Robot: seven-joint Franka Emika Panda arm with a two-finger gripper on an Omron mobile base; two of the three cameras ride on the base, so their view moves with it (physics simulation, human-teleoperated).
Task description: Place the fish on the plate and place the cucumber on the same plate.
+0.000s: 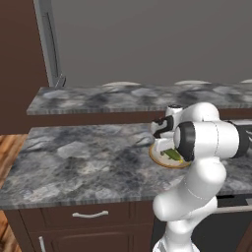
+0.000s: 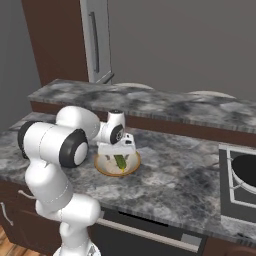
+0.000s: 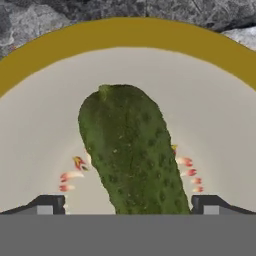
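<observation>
The cucumber (image 3: 130,150), dark green and bumpy, lies on the plate (image 3: 125,37), which is cream with a tan rim. My gripper (image 3: 127,205) hangs just above it, open, with one fingertip on each side and both apart from the cucumber's skin. Small orange-red marks show on the plate on both sides of the cucumber; the fish itself I cannot make out. From the base, the plate (image 1: 158,161) (image 2: 106,170) sits on the grey marble counter, the cucumber (image 1: 173,154) (image 2: 120,161) on it under the gripper (image 1: 163,146) (image 2: 118,152).
A black frying pan (image 2: 246,172) rests on the stove (image 2: 231,200) at the right. Behind the plate runs a raised marble ledge (image 1: 123,98). A tall steel cabinet (image 2: 97,40) stands at the back. The counter's front edge (image 1: 74,199) has drawers under it.
</observation>
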